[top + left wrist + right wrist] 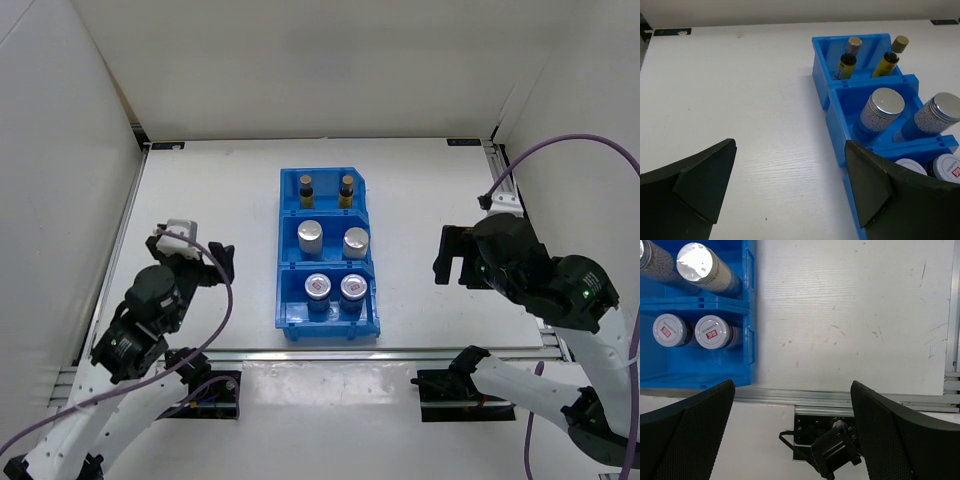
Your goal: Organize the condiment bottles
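The condiment bottles stand in pairs in a blue three-compartment bin (283,250). Two amber bottles (306,188) fill the far compartment, two silver-lidded cylinders (310,235) the middle, and two short jars with red-marked lids (318,288) the near one. My left gripper (215,263) hovers left of the bin, open and holding nothing. In the left wrist view the left gripper (790,145) frames bare table beside the bin (832,107). My right gripper (455,257) is open to the right of the bin. In the right wrist view the right gripper (792,385) spans the table's front edge, the jars (713,332) at left.
White enclosure walls close in the table on the left, back and right. An aluminium rail (400,352) runs along the front edge, and another rail (952,315) along the right side. The right arm's base (835,445) sits below the front rail.
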You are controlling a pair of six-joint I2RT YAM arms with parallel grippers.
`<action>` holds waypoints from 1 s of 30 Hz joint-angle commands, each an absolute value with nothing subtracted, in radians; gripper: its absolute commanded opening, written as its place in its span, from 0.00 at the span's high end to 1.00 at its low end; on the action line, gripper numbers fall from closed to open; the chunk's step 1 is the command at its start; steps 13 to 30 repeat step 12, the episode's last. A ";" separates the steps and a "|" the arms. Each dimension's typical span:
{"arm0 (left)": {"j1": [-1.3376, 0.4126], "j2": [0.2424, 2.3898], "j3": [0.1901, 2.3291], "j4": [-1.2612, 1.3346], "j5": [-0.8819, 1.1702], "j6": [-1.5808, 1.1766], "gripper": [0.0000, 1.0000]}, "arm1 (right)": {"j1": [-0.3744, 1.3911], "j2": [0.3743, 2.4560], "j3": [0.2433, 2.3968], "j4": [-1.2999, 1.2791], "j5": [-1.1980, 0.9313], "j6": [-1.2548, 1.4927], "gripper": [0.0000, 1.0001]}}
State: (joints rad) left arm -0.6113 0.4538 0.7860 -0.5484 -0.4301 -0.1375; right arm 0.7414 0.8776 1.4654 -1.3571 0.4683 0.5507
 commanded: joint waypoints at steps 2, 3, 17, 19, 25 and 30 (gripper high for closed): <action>-0.612 0.397 0.758 -0.489 -0.472 -0.075 0.00 | 0.744 0.881 1.462 -1.407 0.491 0.535 0.00; -0.612 0.384 0.746 -0.489 -0.447 -0.060 0.00 | 0.744 0.881 1.473 -1.407 0.502 0.535 0.00; -0.612 0.334 0.693 -0.480 -0.477 -0.031 0.00 | 0.744 0.854 1.460 -1.465 0.532 0.546 0.00; -0.612 0.334 0.693 -0.480 -0.477 -0.031 0.00 | 0.744 0.854 1.460 -1.465 0.532 0.546 0.00; -0.612 0.334 0.693 -0.480 -0.477 -0.031 0.00 | 0.744 0.854 1.460 -1.465 0.532 0.546 0.00; -0.612 0.334 0.693 -0.480 -0.477 -0.031 0.00 | 0.744 0.854 1.460 -1.465 0.532 0.546 0.00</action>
